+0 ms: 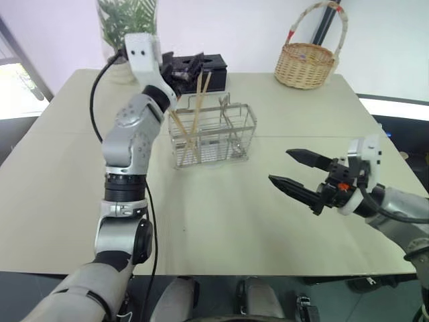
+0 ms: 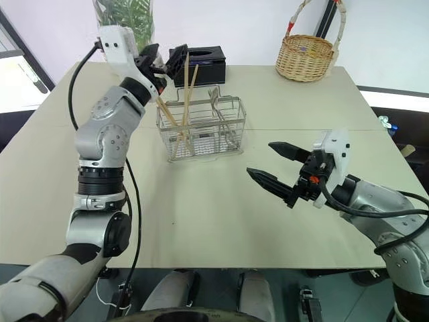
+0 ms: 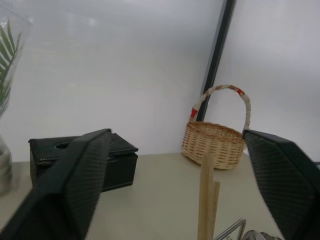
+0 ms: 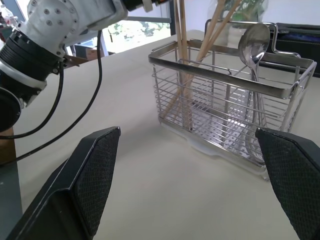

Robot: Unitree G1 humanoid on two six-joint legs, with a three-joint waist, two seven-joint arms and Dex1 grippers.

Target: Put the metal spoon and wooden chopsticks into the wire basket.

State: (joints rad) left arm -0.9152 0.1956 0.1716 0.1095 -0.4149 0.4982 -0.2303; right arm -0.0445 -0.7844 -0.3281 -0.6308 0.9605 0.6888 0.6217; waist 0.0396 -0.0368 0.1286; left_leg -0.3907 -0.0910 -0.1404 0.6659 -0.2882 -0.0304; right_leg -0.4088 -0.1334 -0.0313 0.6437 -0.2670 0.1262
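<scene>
Left tool (image 2: 163,62) hangs with fingers spread, holding nothing, just above the tops of the wooden chopsticks (image 2: 186,100), which lean in the wire basket (image 2: 201,127) toward 12 o'clock on the tabletop (image 2: 221,215). Right tool (image 2: 271,166) waits spread and empty near 4 o'clock, well apart from the basket. The metal spoon (image 4: 252,55) stands in another compartment. Judged so, both items are in; the release looks done, and next the left arm should lift clear without snagging the sticks.

You've got silver-grey arms w/ black joint rings, white wrist housings, black cable along the left arm; each tool, left tool (image 2: 163,62) and right tool (image 2: 273,168), has two black textured fingers.
</scene>
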